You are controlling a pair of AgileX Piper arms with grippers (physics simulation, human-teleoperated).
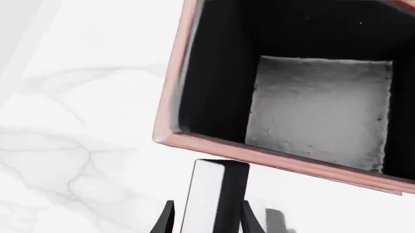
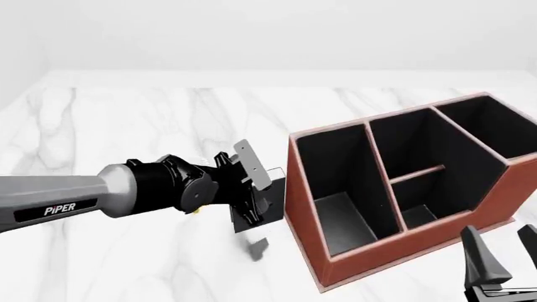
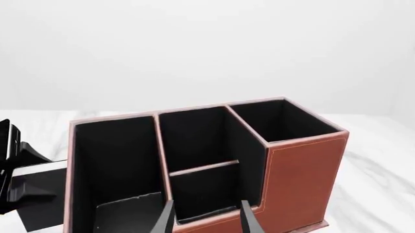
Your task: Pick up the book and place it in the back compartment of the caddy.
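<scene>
Book [image 1: 209, 194] between left claw's open fingers, standing on the table beside the caddy's [image 2: 336, 264] outer wall. Back compartment [image 2: 417, 192] unfilled; grip, lift, carry-over and drop remain. Right claw [image 2: 503, 264] spread, idle.

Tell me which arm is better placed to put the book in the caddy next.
Left. Its gripper is open around the book, which stands on the table just outside the caddy. The right gripper hangs open with nothing between its jaws, at the caddy's near right corner.
</scene>
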